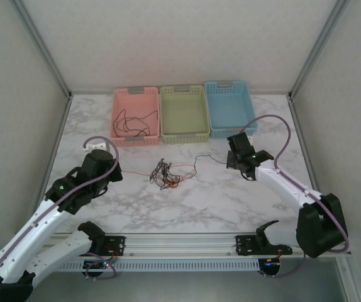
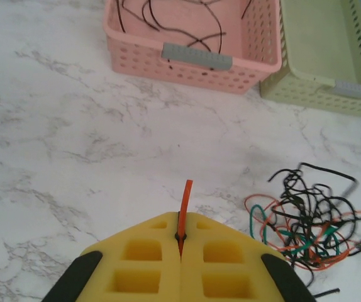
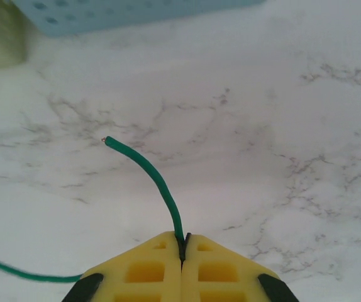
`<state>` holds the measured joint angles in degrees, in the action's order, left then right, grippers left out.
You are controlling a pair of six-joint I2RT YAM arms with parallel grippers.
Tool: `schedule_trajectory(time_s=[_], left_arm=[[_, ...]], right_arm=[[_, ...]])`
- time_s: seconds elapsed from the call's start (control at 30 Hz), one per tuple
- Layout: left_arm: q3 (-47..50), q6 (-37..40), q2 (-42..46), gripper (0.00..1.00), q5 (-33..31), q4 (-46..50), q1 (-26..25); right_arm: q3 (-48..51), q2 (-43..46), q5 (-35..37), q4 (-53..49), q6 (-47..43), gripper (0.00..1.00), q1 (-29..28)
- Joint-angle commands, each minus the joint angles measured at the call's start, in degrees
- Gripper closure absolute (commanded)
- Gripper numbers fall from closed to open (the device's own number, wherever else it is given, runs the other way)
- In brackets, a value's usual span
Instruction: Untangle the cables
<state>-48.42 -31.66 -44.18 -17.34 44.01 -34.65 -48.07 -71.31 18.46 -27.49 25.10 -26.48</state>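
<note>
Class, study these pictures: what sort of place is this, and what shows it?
Probably a robotics lab test cell: two robot arms mounted at a marble-patterned table, plain panels walling it in, and three coloured baskets at the back.

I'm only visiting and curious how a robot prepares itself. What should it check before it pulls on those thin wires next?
1. Is the left gripper shut on the orange cable? Ok.
2. Is the right gripper shut on the green cable? Ok.
3. Does the tangle lie between the two grippers? Ok.
4. Are the held cables clear of the tangle? Not ok: both seem to lead into it.
5. Does the pink basket, which holds black cables, have room left? Ok.
</note>
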Motion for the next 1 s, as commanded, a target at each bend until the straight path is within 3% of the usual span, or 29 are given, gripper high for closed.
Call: schedule_trajectory(time_s=[0.0,0.13,0.3,0.67,0.97], left_arm=[[2.8,-1.6,-0.6,1.00,2.8,-1.9,0.6],[5.9,-3.0,-1.3,1.00,4.1,-4.2,0.5],[7.9,-4.2,-3.3,1.00,6.2,-7.2,0.2],[9.2,-4.6,-6.7,1.00,9.6,-10.2,-2.3],[9.0,-4.4,-7.9,1.00,9.5,-10.8,-2.6]], right_arm=[[0.4,6.1,-5.4,4.1,0.1,1.00,0.4],[-2.0,9.5,-8.7,3.3,-1.6,1.00,0.3],[-4.5,9.8,-20.6,5.4,-2.6,1.00,0.4],[-5.0,6.3,-32.5,12.9,7.0,1.00,0.2],[-9.7,3.2,-34.2,10.5,8.8,1.00,-2.9]])
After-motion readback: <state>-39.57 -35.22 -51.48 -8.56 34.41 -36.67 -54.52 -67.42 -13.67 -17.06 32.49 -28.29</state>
